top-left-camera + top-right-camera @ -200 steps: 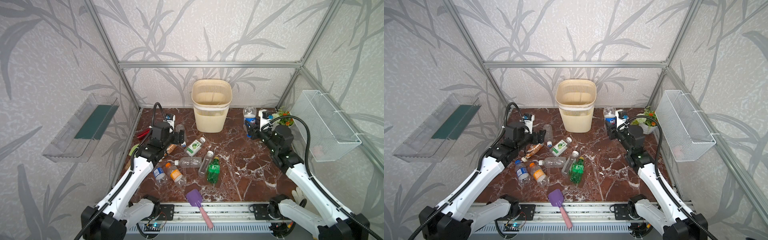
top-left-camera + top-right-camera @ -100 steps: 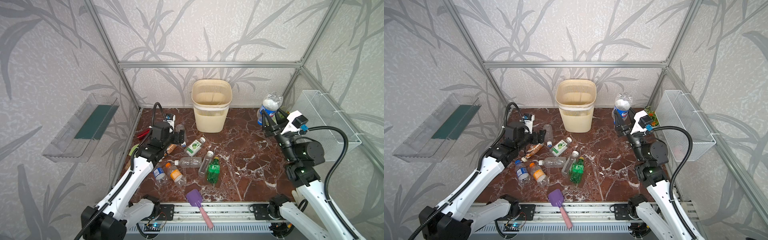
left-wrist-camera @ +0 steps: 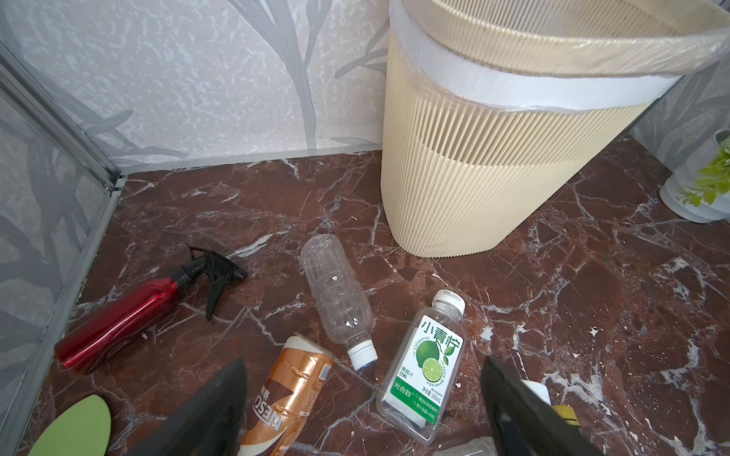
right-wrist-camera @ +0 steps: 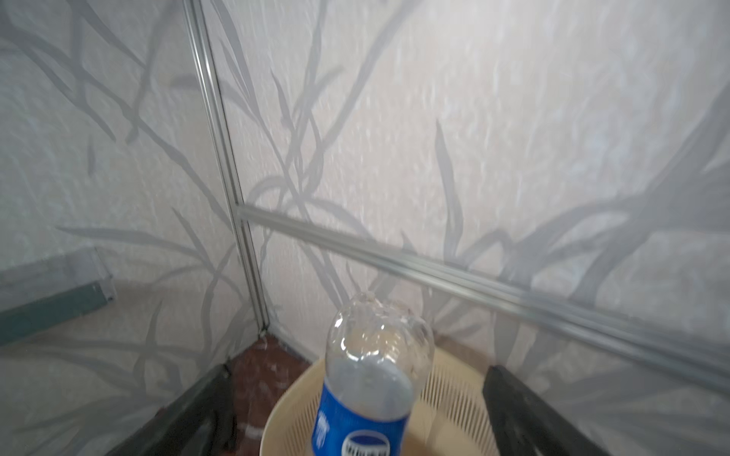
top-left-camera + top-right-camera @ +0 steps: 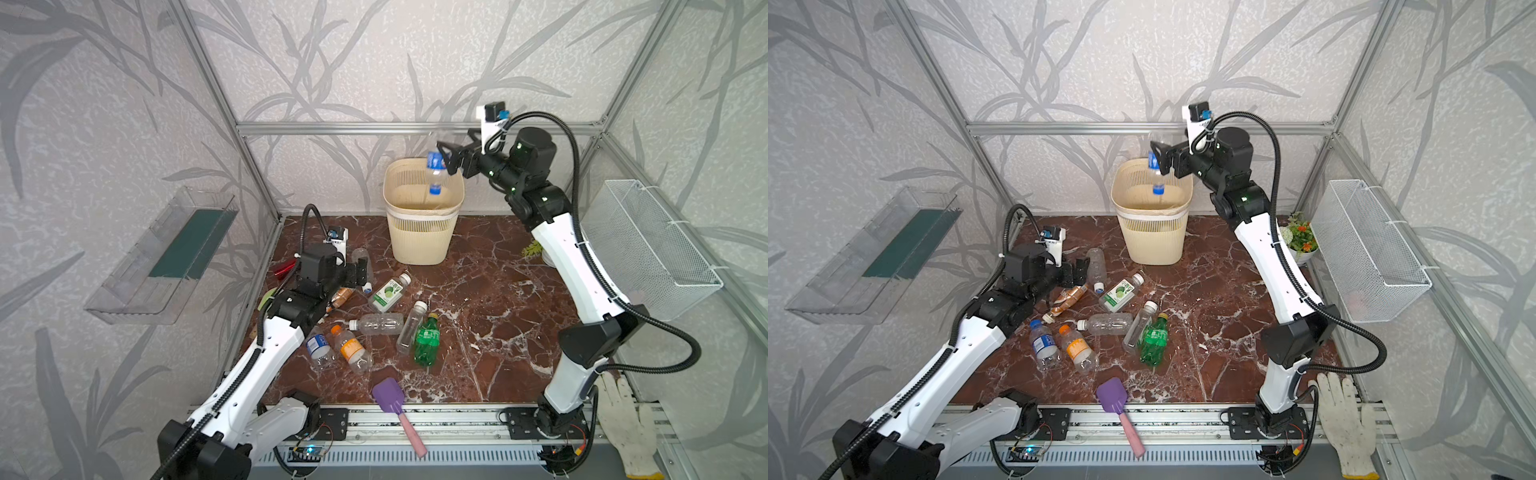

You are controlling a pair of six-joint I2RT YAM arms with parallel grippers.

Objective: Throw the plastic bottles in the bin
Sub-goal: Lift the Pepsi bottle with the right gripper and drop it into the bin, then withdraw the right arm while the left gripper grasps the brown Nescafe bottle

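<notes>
**Right gripper, jaws spread wide, pinching nothing, poised above the cream-beige slatted plastic bin.**

Between the jaws, and apparently touching neither, a clear plastic bottle with blue label and blue cap is hanging with its long axis vertical, cap pointing down into the bin's mouth; judged to be dropping in. Left gripper, jaws likewise spread and empty, is hovering low over the remaining plastic bottles lying on the dark red marble floor, in front of the bin; the left arm is nearer them.
</notes>
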